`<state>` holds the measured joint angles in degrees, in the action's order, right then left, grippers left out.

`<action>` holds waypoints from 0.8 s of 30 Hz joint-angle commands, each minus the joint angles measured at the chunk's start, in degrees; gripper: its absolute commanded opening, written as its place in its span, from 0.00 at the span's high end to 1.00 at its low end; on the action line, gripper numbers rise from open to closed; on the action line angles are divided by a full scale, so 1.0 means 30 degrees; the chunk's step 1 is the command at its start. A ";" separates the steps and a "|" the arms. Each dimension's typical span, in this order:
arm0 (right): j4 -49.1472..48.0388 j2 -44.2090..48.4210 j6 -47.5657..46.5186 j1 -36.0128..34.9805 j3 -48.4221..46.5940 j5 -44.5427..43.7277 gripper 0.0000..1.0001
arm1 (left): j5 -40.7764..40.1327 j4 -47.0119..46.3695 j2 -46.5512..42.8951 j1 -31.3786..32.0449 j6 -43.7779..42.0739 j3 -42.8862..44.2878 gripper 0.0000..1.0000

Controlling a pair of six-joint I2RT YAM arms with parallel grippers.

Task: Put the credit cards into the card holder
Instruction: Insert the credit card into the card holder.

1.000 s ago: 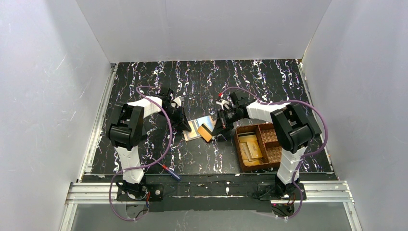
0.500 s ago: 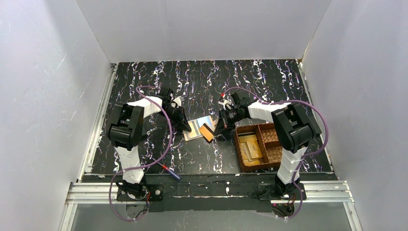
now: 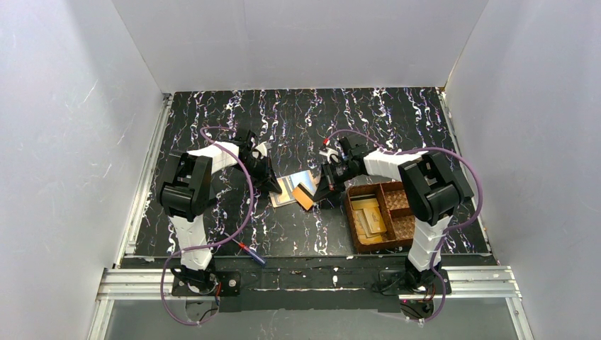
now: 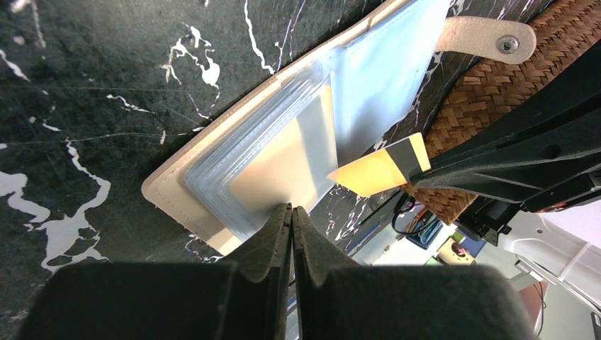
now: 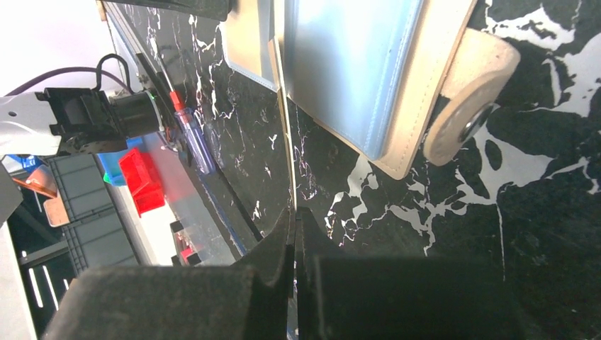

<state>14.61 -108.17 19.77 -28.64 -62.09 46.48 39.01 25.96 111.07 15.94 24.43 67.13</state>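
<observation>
The right gripper (image 5: 293, 212), pinching a credit card (image 4: 375, 170), should slide it edge-first ahead into the card holder (image 4: 298, 127). The left gripper (image 4: 291, 209), clamped, seemingly pins its sleeve.

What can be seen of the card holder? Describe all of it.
The card holder lies open and flat on the dark table. Inside it shows a cream stitched border, stacked clear plastic sleeves and a strap with a metal snap. The left gripper is shut on the sleeves' near edge; the right gripper holds a tan card beside them.
</observation>
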 commanded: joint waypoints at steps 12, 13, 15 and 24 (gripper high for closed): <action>-0.2738 -0.2754 0.1027 -0.0237 -0.2527 0.0603 0.99 | -0.0742 0.0372 0.0188 -0.0017 -0.0698 -0.0373 0.97; -0.2826 -0.2929 0.1147 -0.0212 -0.2706 0.0607 0.99 | -0.0750 0.0372 0.0177 -0.0027 -0.0717 -0.0351 0.97; -0.2986 -0.3265 0.1303 -0.0209 -0.3064 0.0626 0.99 | -0.0704 0.0372 0.0178 -0.0030 -0.0729 -0.0401 0.97; -0.5996 -0.3745 0.3428 -0.0208 -0.2631 0.0350 0.99 | -0.0557 0.0284 0.0243 -0.0012 -0.0700 -0.0430 0.97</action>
<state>4.28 -118.95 26.62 -28.99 -70.06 48.60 39.44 25.78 111.11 15.90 23.99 67.11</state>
